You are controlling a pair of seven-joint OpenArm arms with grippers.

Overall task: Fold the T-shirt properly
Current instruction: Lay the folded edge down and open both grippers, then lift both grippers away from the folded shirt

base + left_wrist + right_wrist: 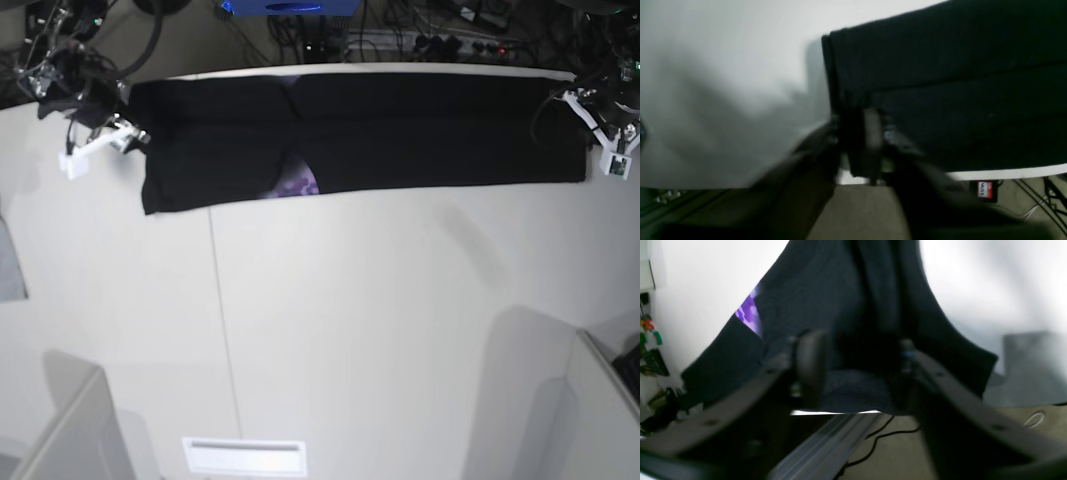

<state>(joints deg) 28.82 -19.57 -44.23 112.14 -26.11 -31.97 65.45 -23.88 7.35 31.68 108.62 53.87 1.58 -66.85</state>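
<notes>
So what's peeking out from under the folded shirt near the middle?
A small patch of purple print shows below a flap of the black T-shirt, which lies on the white table. The rest of the print is covered.

You've got the T-shirt [400, 125] laid flat as a long black band along the far edge of the table, folded lengthwise w/ layered edges showing. Plain side up mostly; a bit of purple print peeks out near the front edge, left of center. One end is square & neat, the other end sags slightly wider.
</notes>
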